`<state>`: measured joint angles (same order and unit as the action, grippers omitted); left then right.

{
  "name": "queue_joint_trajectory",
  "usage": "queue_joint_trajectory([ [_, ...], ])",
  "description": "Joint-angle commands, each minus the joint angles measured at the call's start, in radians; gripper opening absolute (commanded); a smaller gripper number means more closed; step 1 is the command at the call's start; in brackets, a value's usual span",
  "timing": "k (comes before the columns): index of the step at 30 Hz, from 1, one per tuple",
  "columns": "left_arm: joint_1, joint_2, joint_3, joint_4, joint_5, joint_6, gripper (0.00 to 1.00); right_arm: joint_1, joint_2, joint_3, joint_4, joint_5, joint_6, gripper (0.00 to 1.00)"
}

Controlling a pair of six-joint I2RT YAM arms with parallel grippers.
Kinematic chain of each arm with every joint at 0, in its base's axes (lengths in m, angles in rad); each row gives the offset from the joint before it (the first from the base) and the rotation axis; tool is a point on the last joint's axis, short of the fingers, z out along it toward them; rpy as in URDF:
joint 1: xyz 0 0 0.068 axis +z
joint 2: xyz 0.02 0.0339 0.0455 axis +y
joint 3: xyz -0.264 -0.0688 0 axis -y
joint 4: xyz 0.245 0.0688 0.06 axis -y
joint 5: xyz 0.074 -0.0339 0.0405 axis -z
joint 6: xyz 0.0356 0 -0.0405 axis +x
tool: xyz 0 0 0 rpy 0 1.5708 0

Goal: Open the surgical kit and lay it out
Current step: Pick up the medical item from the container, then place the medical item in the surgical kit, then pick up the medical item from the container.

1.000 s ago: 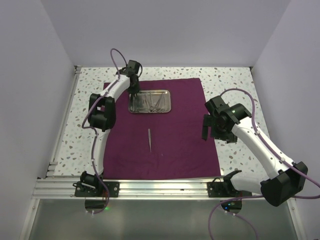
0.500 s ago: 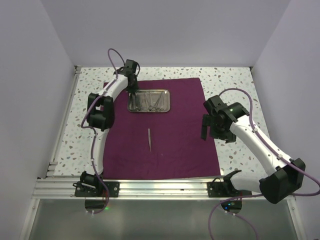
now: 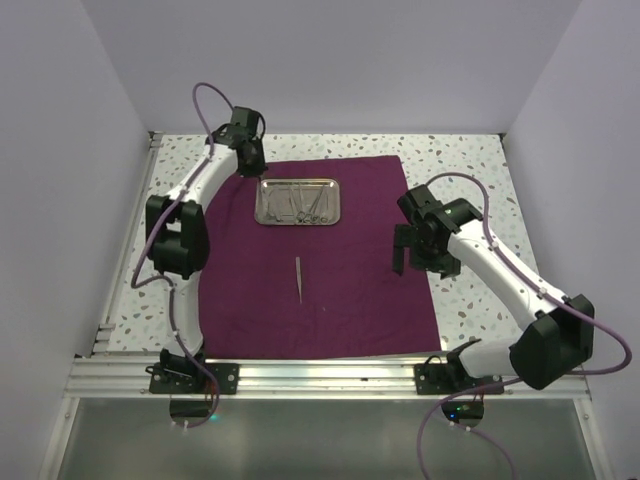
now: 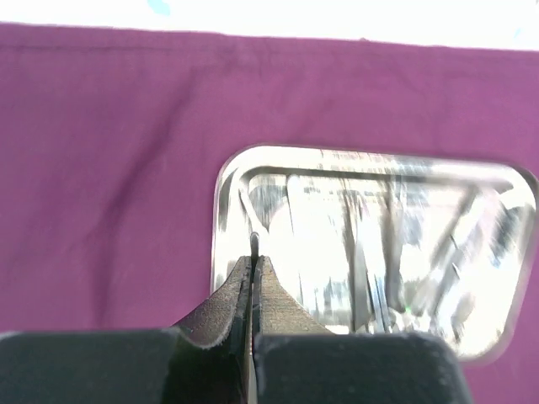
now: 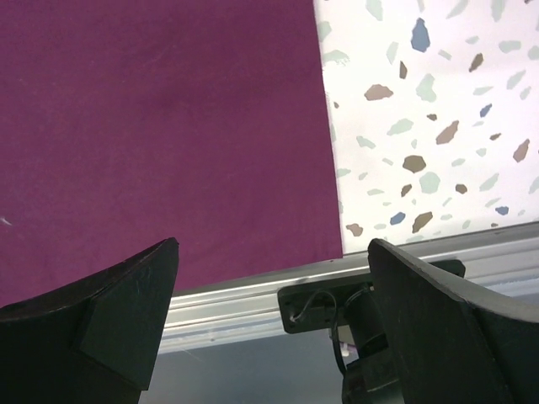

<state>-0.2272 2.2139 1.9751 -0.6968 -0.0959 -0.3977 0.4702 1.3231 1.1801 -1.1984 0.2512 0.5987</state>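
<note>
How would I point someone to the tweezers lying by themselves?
Find the big purple cloth spread on the speckled table, with a shiny steel tray near its far edge. Just nearer than the tray, a thin silver sliver lies alone on bare cloth: the tweezers, the only tool lying outside the tray.

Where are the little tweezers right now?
In the top view, the tweezers lie alone near the middle of the purple cloth, a little to the left, just on the near side of the steel tray.

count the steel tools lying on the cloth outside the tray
1: the tweezers lie on the purple cloth, below the tray in the top view. More tools sit inside it, too small to count.
</note>
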Motion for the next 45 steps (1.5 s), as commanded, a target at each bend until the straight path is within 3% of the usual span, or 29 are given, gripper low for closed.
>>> queue_joint_trajectory([
  [1, 0.006, -0.170, -0.106, 0.011, 0.053, 0.036, 0.00, -0.004, 0.040, 0.049, 0.062, -0.024, -0.053, 0.98],
  [8, -0.058, -0.413, -0.543, 0.020, 0.044, 0.046, 0.00, -0.004, 0.157, 0.136, 0.108, -0.066, -0.117, 0.98],
  [14, -0.162, -0.652, -0.907, 0.077, 0.050, -0.042, 0.00, -0.002, 0.248, 0.199, 0.157, -0.099, -0.149, 0.98],
  [20, -0.185, -0.760, -1.122, 0.166, 0.111, -0.153, 0.00, -0.002, 0.315, 0.279, 0.253, -0.156, -0.162, 0.99],
  [21, -0.187, -0.773, -1.139, 0.172, 0.110, -0.186, 0.08, -0.002, 0.318, 0.285, 0.276, -0.185, -0.162, 0.98],
  [25, -0.189, -0.803, -1.174, 0.168, 0.099, -0.225, 0.85, -0.002, 0.323, 0.282, 0.519, -0.269, -0.152, 0.98],
  [26, -0.190, -0.813, -1.164, 0.148, 0.099, -0.230, 0.96, -0.001, 0.333, 0.282, 0.566, -0.277, -0.134, 0.99],
  [30, -0.189, -0.890, -1.118, 0.094, 0.099, -0.236, 1.00, 0.004, 0.447, 0.370, 0.712, -0.290, -0.090, 0.96],
  [32, -0.190, -0.907, -1.083, 0.053, 0.105, -0.239, 1.00, 0.016, 0.528, 0.490, 0.720, -0.300, -0.080, 0.94],
  [41, -0.189, -1.068, -1.078, -0.035, 0.154, -0.267, 0.99, 0.093, 1.088, 1.178, 0.519, -0.260, -0.083, 0.84],
  [45, -0.189, -1.145, -1.124, -0.085, 0.134, -0.260, 0.99, 0.100, 1.191, 1.270, 0.537, -0.224, -0.063, 0.81],
])
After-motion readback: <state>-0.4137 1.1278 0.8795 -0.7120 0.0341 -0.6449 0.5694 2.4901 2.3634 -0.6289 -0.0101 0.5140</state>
